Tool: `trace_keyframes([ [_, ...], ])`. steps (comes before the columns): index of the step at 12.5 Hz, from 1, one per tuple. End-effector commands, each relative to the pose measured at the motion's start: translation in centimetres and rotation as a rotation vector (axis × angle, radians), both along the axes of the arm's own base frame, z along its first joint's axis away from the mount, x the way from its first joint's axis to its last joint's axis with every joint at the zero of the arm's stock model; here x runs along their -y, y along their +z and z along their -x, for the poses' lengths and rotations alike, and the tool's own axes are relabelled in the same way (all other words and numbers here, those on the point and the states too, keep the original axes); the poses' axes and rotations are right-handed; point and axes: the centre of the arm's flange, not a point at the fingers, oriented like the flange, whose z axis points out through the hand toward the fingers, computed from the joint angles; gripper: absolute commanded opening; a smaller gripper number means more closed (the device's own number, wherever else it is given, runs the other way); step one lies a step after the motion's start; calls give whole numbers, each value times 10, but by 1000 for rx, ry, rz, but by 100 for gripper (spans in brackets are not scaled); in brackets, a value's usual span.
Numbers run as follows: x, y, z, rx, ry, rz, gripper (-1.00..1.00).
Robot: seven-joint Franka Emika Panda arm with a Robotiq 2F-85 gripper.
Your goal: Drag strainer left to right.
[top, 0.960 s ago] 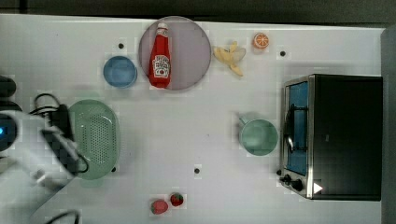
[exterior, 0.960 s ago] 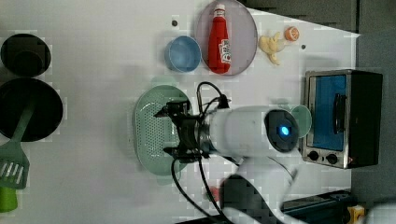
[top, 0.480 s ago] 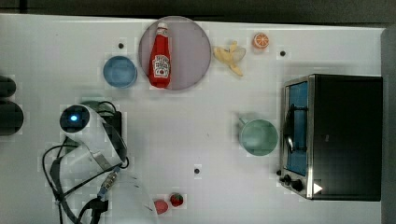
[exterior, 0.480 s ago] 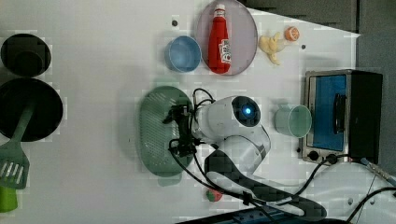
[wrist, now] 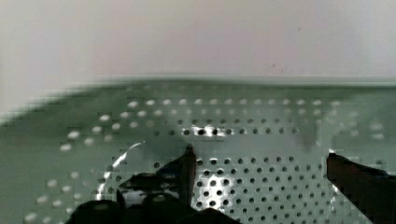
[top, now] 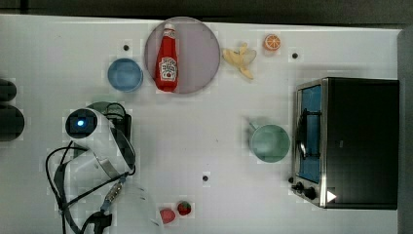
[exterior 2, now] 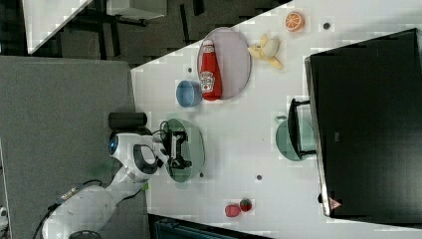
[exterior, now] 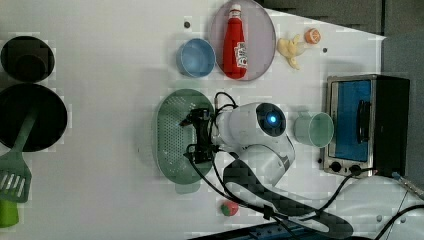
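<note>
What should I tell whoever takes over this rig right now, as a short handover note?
Gripper: jaws open, down inside the strainer, holding nothing.
Strainer: on the table at the left view's left of centre, below the blue bowl; in the top view the arm mostly covers it.
Nearby: teal mug by the toaster oven, ketchup bottle lying on the round plate.
Done: gripper placed over the perforated centre.
Left: the rest of the drag across toward the mug's side, probably by pressing on the basin or rim.
</note>
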Motion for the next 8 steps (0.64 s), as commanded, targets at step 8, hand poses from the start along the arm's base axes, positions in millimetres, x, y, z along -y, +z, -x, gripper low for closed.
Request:
trace_keyframes([
  [8,39,12,-16,80,-97,27,100],
])
